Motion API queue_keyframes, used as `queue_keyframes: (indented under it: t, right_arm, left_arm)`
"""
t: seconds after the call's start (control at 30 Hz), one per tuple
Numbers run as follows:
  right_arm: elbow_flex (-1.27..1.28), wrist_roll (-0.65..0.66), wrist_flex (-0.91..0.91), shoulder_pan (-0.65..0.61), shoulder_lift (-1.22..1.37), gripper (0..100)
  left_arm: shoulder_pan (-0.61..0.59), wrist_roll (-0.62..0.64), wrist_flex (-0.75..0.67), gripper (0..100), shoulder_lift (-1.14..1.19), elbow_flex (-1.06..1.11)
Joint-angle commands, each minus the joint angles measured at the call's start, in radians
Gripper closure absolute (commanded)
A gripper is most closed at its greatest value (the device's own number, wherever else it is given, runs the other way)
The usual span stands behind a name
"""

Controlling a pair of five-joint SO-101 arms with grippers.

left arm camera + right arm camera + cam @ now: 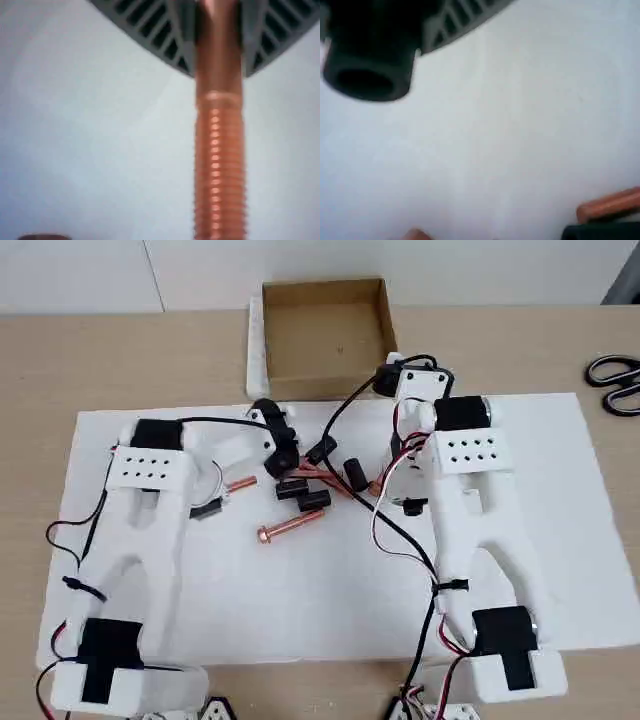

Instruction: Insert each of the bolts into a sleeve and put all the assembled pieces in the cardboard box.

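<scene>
My left gripper [218, 30] is shut on a copper bolt [220, 165], whose threaded end sticks out past the grey jaws. In the high view this bolt [240, 483] juts from the left gripper [215, 495] above the white sheet. A black sleeve [367, 70] is held in my shut right gripper [385, 25], open bore facing out. That gripper [400, 492] hangs low at the sheet's middle right. A loose bolt [290, 527] and loose sleeves [300, 493] lie between the arms. The cardboard box [325, 335] stands open at the back.
A white foam sheet [330, 590] covers the table under both arms. More bolts [322, 476] and a sleeve [353, 472] lie tangled with black cables near the middle. A white block [257, 345] stands left of the box. Scissors [615, 380] lie at the far right.
</scene>
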Motion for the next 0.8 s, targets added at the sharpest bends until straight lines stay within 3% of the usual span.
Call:
queue_keyframes:
  t: [0.0, 0.37, 0.63, 0.77]
  right_arm:
    - [-0.011, 0.009, -0.012, 0.012, -0.058, 98.0]
    - [-0.011, 0.009, -0.005, 0.008, -0.058, 98.0]
    - [-0.011, 0.009, -0.004, 0.007, -0.058, 98.0]
    - [-0.011, 0.009, -0.005, 0.007, -0.054, 98.0]
  left_arm:
    - [-0.029, -0.081, -0.057, 99, -0.034, -0.044]
    - [-0.060, -0.305, -0.203, 99, 0.216, -0.051]
    - [-0.060, -0.311, -0.304, 99, 0.245, -0.056]
    - [-0.061, -0.307, -0.299, 91, 0.252, -0.065]
